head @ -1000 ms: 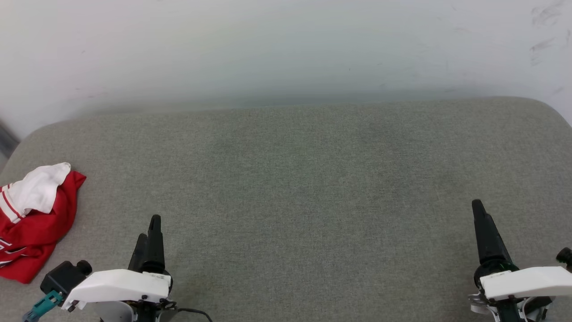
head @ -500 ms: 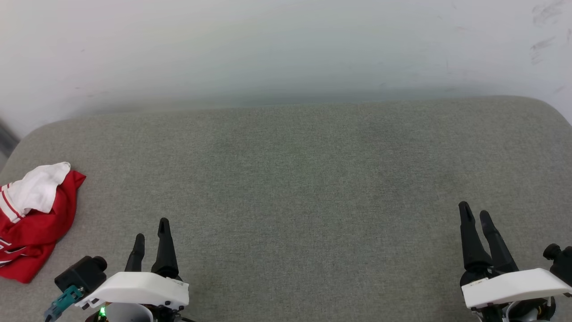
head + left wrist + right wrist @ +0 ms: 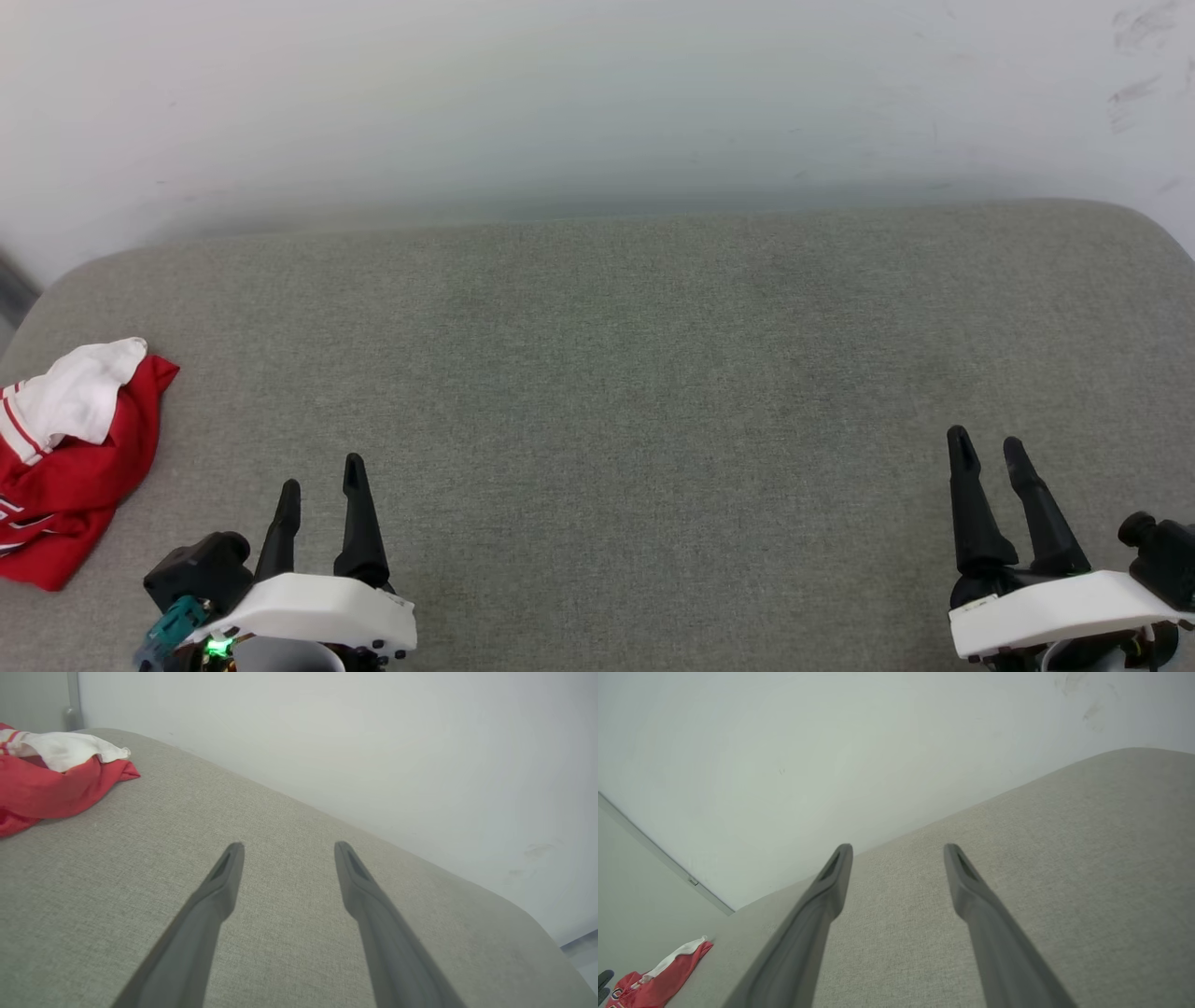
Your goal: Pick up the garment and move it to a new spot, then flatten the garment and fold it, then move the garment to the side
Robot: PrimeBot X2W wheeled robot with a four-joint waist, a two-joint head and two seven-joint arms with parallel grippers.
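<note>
Head view reference: locate garment [image 3: 70, 467] crumpled at left edge of grey worktop [image 3: 607, 373], white sleeve uppermost. Note left end effector [image 3: 322, 472] at lower left, jaws apart, near garment, not touching. Note right end effector [image 3: 986, 439] at lower right, jaws apart, well apart from garment.

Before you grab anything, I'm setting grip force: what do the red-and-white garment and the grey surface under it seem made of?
The garment looks like thin, soft, matte jersey-type cloth: it lies crumpled in loose, limp folds. The surface looks like matte woven upholstery fabric, probably over padding: fine visible weave, rounded edges; what is underneath is hidden.
</note>
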